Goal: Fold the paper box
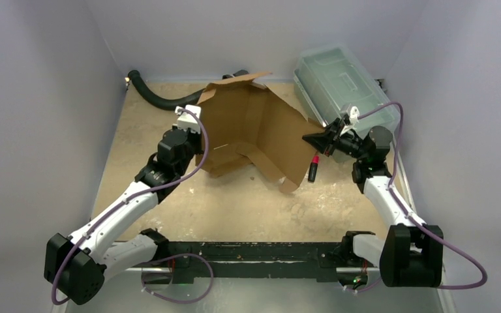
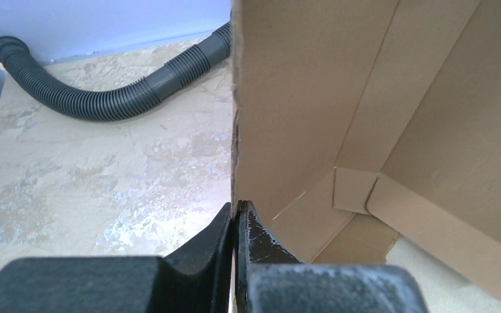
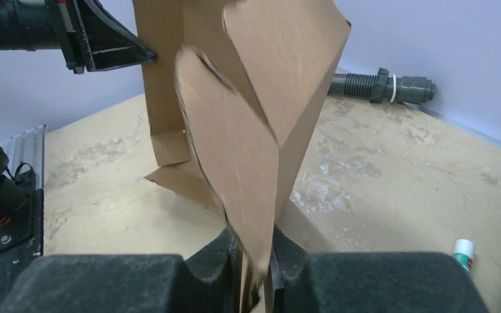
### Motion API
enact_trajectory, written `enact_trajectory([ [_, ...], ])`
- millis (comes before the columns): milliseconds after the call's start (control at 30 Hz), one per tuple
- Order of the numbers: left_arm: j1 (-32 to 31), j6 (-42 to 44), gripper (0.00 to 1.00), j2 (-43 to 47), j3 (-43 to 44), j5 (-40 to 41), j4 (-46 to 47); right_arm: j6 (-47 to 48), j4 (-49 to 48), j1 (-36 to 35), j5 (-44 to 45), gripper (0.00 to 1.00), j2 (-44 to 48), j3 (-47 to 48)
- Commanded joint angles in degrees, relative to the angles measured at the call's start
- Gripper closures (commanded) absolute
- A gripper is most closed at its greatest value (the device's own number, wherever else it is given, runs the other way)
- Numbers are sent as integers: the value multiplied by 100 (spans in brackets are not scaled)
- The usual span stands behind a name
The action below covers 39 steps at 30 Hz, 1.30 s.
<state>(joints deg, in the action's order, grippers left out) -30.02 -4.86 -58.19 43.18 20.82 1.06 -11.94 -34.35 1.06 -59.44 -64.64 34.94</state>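
The paper box (image 1: 254,130) is a brown cardboard sheet standing half raised in the middle of the table, its panels bent upward and flaps loose near the front. My left gripper (image 1: 201,134) is shut on the box's upright left edge (image 2: 313,98), with its jaws (image 2: 236,210) pinched flat against the cardboard. My right gripper (image 1: 310,138) is at the box's right corner. In the right wrist view a blurred flap (image 3: 261,98) runs down between its slightly parted fingers (image 3: 254,236), with thin gaps beside it. The left gripper (image 3: 147,55) shows beyond, on the far edge.
A clear greenish lidded bin (image 1: 342,85) stands at the back right, close behind the right arm. A grey ribbed hose (image 1: 156,96) curves along the back left. A red and black pen (image 1: 313,167) lies right of the box. A small glue stick (image 3: 463,251) lies near the right edge.
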Motion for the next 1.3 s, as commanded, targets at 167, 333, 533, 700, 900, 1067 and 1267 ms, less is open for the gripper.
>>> enact_trajectory([
  [167, -40, 0, 100, 251, -61, -234, 136, -297, -776, -30, 108, 79, -340, 1],
  [333, -44, -104, 100, 259, -99, -286, 116, -529, -1279, -62, 180, 79, -473, -201],
  [533, -43, -307, 100, 239, -116, -287, 19, -704, -1621, -335, 332, 69, -694, -362],
  [700, -33, -487, 100, 256, -188, -207, -51, -687, -1712, -407, 473, 60, -801, -435],
  [900, -40, -653, 100, 274, -270, -210, -27, -729, -1837, -506, 658, 70, -984, -462],
  [1067, -33, -700, 100, 304, -270, -203, -53, -819, -1952, -563, 658, 100, -1013, -396],
  [1267, -38, -675, 100, 280, -168, -189, -18, -870, -1639, -572, 339, 100, -223, -194],
])
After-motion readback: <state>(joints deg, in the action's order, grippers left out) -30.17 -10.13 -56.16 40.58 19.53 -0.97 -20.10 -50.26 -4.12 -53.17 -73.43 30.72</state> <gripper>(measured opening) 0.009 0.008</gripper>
